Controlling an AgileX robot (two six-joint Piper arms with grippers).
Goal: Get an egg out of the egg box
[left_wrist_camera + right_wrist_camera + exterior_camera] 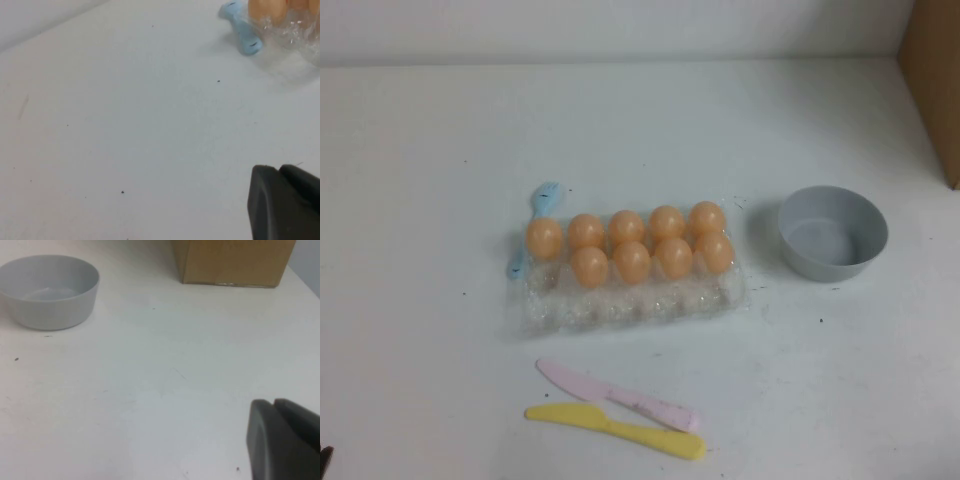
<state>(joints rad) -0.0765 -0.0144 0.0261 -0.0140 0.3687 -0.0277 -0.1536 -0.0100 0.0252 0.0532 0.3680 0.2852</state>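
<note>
High view: we count nine peach-orange eggs, e.g. one egg (pixel 631 261), seated in two rows of the clear egg box (pixel 630 305) at table centre. One blue fork (pixel 542 200) lies at its left end, one grey bowl (pixel 832 232) to its right, and two knives nearer us, pink (pixel 618 395) and yellow (pixel 616 431). Left gripper (pixel 285 202) and right gripper (pixel 284 439) each hang over bare table, well apart from the box; both are shut.

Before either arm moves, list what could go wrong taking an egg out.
The eggs sit packed touching in the light, clear egg box; a grab may nudge neighbours or lift the box. The blue fork lies against its left end. Left gripper and right gripper are parked far off.
</note>
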